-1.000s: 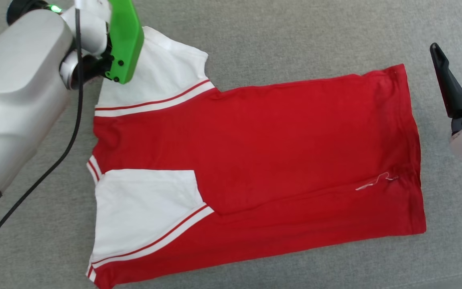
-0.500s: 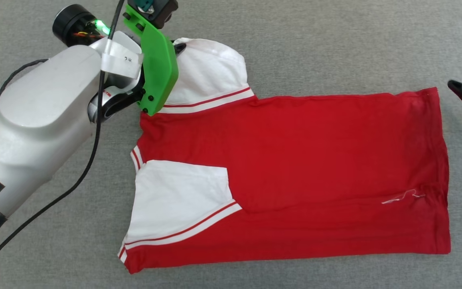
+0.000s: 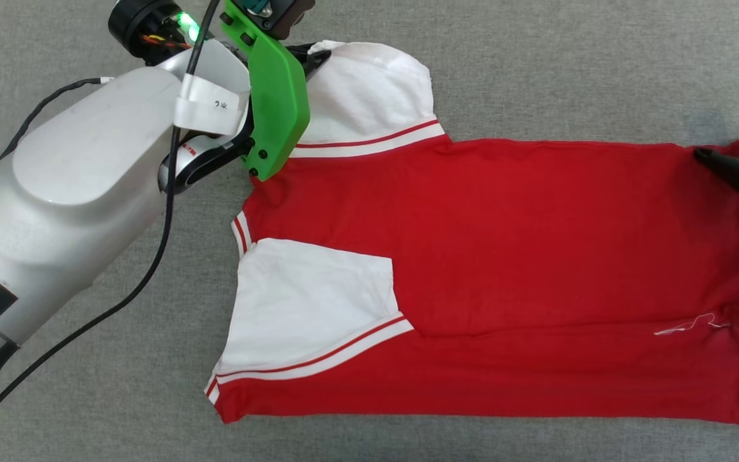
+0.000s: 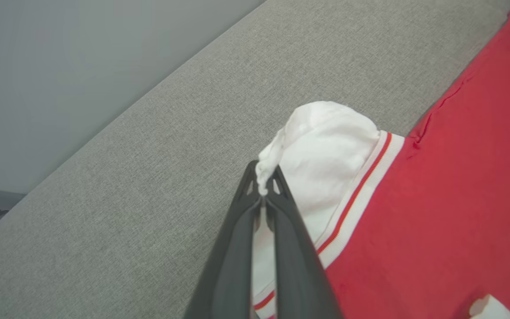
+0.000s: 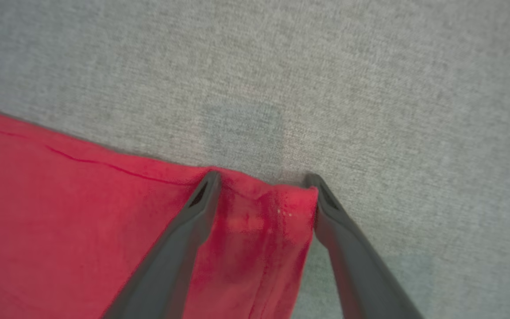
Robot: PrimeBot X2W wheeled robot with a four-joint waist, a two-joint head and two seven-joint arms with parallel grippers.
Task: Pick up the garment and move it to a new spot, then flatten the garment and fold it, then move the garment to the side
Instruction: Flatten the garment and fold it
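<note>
The limp red jersey shirt with white sleeves [image 3: 536,237] probably wants corner holds: left gripper [image 4: 264,195] pinches the upper-left sleeve [image 3: 369,90], right gripper [image 5: 264,181], wide, straddles the hem corner [image 5: 277,204].

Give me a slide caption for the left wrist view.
Left gripper shut on the white sleeve of a red shirt lying on a grey fabric surface.

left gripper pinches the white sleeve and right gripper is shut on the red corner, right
No: the right gripper is open, straddling a red corner of the garment, as the right wrist view shows. The left gripper does pinch the white sleeve.
</note>
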